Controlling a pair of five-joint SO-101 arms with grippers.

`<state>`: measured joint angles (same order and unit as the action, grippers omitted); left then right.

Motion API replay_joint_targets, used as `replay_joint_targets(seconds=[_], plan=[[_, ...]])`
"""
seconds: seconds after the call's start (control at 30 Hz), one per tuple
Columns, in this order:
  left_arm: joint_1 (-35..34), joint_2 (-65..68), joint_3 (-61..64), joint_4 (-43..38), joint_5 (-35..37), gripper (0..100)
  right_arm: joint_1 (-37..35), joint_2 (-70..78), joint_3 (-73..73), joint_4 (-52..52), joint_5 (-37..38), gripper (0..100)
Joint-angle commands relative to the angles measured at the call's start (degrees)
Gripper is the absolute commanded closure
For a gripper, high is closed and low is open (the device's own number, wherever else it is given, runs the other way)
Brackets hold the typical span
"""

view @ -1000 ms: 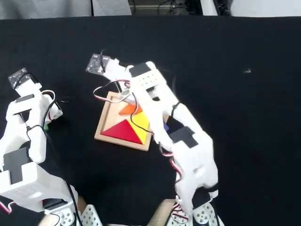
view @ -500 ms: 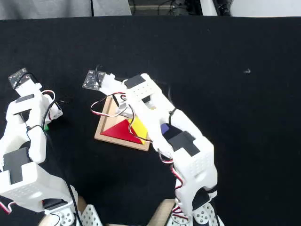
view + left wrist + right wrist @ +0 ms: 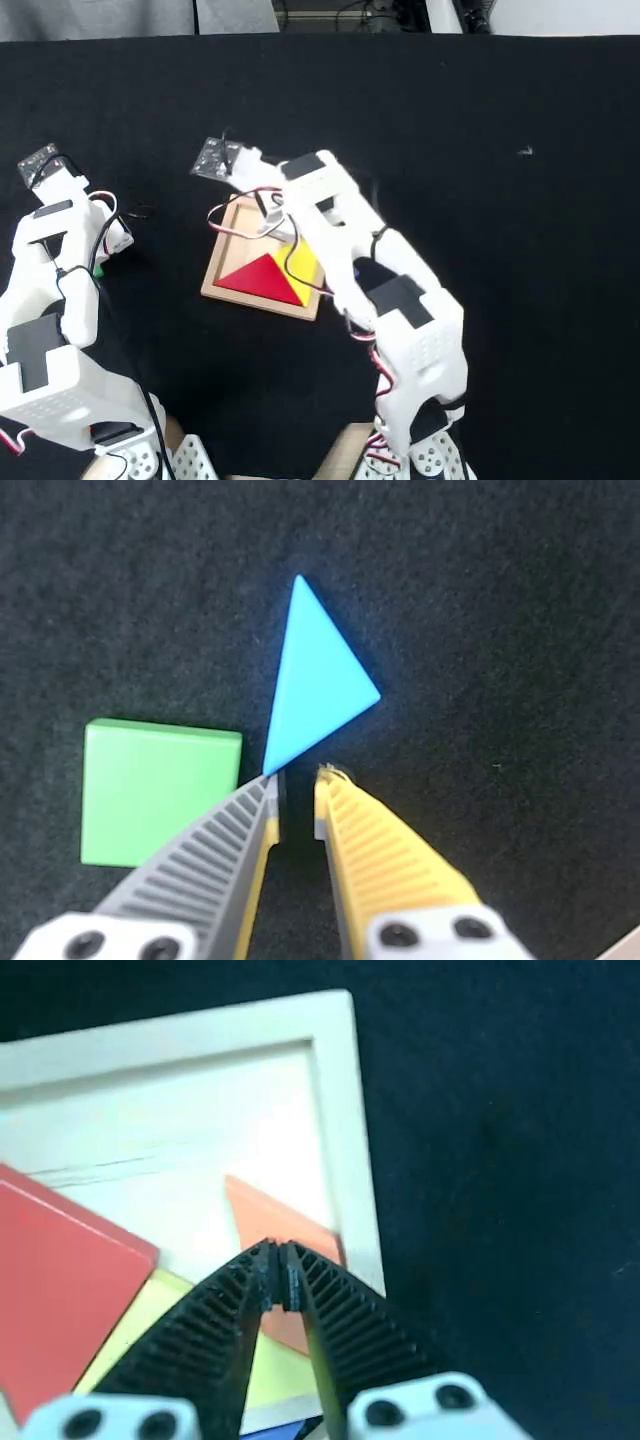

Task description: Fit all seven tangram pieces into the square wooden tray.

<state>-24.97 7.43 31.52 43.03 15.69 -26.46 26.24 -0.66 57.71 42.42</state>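
Status: roughly half done, judging by what's seated

- tray [image 3: 214, 266] sits on the black table [image 3: 500, 250], right arm reaching over it
- in tray: red triangle [image 3: 258, 280], yellow triangle [image 3: 303, 262] touching it, and orange triangle [image 3: 283, 1222] tucked against the rim near one corner
- the rest of the tray floor beside orange is bare wood, so there's plenty of room to fill
- dark blue sliver [image 3: 290, 1428] next to yellow; can't tell if it's seated in the tray or lying outside it
- right claw [image 3: 277, 1272]: jaws pressed together, nothing between them, tips just over orange; my guess is it's nudging that piece square, not carrying anything
- left claw [image 3: 297, 780]: jaws all but pressed together, thin slit, nothing in it, parked well away from the tray
- blue triangle [image 3: 318, 675] and green square [image 3: 160, 790] lie flat on the table just beside the left claw, its tips at blue's corner; the two pieces are almost touching

Left to do: at least blue and green to bring over and fit; orange may need final seating
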Motion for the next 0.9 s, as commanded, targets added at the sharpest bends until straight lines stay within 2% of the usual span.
replay_joint_targets(seconds=[0.0, 0.17, 0.3, 0.4, 0.87], plan=[[0.75, -2.99, -0.31, -0.88, -0.26, 92, 1.67, -3.65, -3.21, -0.62, -0.26, 98.7], [0.75, -2.99, -0.31, -0.88, -0.26, 92, 2.81, -4.09, -7.43, -1.67, -0.62, 98.7], [0.75, -2.99, -0.31, -0.88, -0.26, 92, 4.66, -2.24, -7.60, -9.58, -0.70, 98.7], [0.75, -2.99, -0.31, -0.88, -0.26, 92, 4.57, 1.45, -8.13, -11.87, -0.26, 98.7], [0.84, -2.99, -0.31, -0.88, -0.26, 92, -2.29, 9.10, -17.45, 2.20, 7.65, 98.7]])
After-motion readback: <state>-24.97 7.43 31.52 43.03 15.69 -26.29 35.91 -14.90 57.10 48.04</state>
